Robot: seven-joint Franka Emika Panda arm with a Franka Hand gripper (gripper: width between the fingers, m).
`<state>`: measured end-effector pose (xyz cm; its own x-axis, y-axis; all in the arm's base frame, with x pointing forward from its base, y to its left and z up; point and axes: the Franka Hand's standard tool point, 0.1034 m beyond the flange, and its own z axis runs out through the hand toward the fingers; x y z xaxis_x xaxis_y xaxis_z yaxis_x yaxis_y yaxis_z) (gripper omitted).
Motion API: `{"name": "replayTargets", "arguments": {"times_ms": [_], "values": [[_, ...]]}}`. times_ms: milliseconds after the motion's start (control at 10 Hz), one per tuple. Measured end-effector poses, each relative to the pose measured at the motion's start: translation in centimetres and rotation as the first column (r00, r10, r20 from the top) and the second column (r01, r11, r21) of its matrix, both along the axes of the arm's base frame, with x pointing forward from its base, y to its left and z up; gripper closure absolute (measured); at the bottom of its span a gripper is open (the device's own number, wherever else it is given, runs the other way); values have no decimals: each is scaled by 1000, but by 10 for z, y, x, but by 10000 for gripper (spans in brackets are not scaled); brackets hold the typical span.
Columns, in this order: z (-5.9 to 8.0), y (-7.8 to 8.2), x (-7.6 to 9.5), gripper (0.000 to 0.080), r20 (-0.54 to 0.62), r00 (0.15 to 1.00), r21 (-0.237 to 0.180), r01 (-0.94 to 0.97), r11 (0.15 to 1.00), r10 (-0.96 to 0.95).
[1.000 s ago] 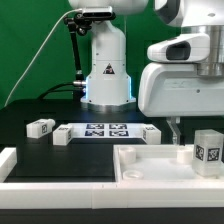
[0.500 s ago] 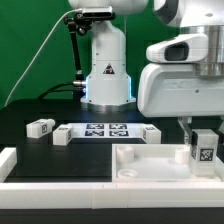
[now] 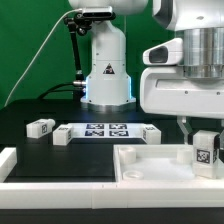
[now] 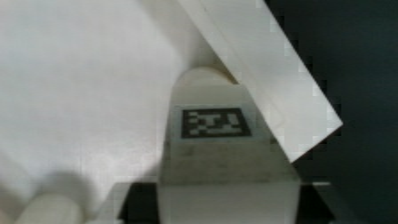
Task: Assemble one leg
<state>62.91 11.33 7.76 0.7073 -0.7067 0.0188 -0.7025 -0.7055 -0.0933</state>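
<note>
My gripper is shut on a leg, a small white post with a black-and-white tag. I hold it upright over the right corner of the large white tray-like piece. In the wrist view the leg runs out from between the two dark fingers, its far end at the piece's raised rim. A short white stub stands on the piece beside the held leg.
Three more legs lie on the black table: two at the exterior view's left and one right of the middle. The marker board lies between them. A white border wall runs along the front.
The gripper closed on the held leg. The wrist housing has turned in the picture. The loose legs have not moved.
</note>
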Motion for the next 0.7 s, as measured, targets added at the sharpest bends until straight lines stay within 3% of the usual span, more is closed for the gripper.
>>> {"name": "replayTargets", "arguments": {"times_ms": [200, 500, 600, 700], "values": [[-1, 2, -5, 505, 2, 959, 11, 283, 959, -283], [-1, 2, -6, 505, -29, 887, 32, 461, 887, -461], [-1, 2, -6, 436, -27, 899, 31, 439, 898, -438], [-1, 2, -6, 296, -24, 919, 28, 395, 918, -394]]}}
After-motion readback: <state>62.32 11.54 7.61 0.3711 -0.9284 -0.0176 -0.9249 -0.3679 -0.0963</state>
